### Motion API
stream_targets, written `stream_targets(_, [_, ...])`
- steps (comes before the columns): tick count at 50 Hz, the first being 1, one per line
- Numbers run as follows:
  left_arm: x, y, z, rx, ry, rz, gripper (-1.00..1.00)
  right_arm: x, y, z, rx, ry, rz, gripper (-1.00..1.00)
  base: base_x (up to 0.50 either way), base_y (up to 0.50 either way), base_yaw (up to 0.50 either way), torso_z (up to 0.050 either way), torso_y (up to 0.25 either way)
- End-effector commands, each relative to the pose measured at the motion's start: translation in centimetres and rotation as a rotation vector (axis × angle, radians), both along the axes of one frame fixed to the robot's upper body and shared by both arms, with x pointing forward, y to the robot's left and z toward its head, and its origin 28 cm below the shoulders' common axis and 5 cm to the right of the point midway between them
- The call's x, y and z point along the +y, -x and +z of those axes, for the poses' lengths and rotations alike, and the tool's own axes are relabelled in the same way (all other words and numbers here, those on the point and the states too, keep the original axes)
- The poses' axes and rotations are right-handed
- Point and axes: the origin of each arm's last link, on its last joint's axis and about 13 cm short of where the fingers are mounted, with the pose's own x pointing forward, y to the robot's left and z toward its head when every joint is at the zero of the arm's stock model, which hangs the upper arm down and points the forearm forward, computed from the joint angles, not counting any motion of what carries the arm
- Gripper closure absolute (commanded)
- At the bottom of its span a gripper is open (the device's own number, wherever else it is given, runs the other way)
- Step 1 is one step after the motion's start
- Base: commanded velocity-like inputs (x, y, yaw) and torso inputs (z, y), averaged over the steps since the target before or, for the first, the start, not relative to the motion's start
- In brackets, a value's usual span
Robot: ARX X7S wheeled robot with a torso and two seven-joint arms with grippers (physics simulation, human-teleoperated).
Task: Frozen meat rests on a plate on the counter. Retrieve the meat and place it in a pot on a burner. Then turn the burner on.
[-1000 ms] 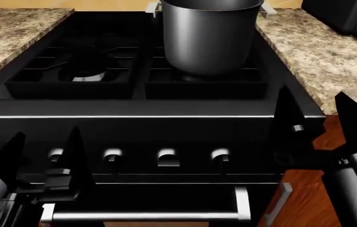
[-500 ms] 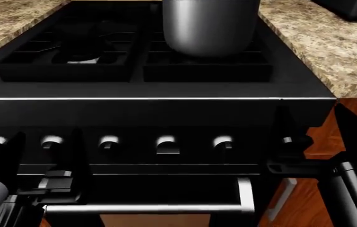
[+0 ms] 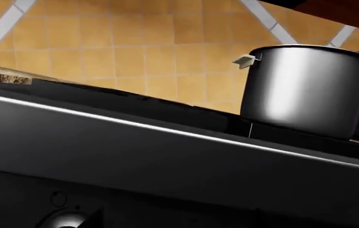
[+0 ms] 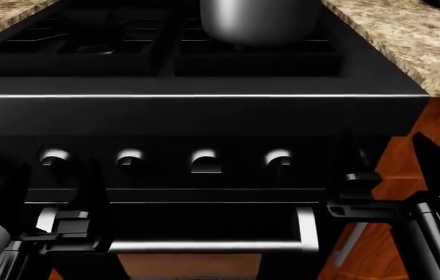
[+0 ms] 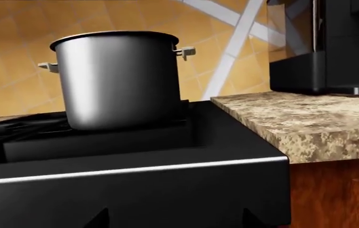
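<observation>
Tall dark grey metal pot (image 4: 259, 22) on burner, top centre; contents hidden. Meat and plate out of view. Left hand (image 4: 49, 192) and right hand (image 4: 387, 169) both released, empty. Black stove's knobs (image 4: 204, 158) likely untouched.

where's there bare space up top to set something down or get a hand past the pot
Bare counter lies right of the stove, before a black appliance. The front-left grate beside the pot is free. The pot fills the front-right burner. Both grippers hang open below by the knobs.
</observation>
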Motion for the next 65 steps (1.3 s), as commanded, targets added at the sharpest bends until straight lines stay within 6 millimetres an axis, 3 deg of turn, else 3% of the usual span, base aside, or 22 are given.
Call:
stream_targets(1, [0.0, 0.0, 0.1, -0.006, 0.001, -0.004, -1.00, -0.3, 0.1, 0.1, -0.001, 0.016, -0.011, -1.00, 0.00, 0.00, 0.00, -0.050, 0.004])
stream_targets(65, [0.1, 0.2, 0.5, -0.039, 0.013, -0.017, -1.00, -1.2, 0.2, 1.4, -0.013, 0.048, -0.050, -1.00, 0.00, 0.00, 0.00, -0.050, 0.005])
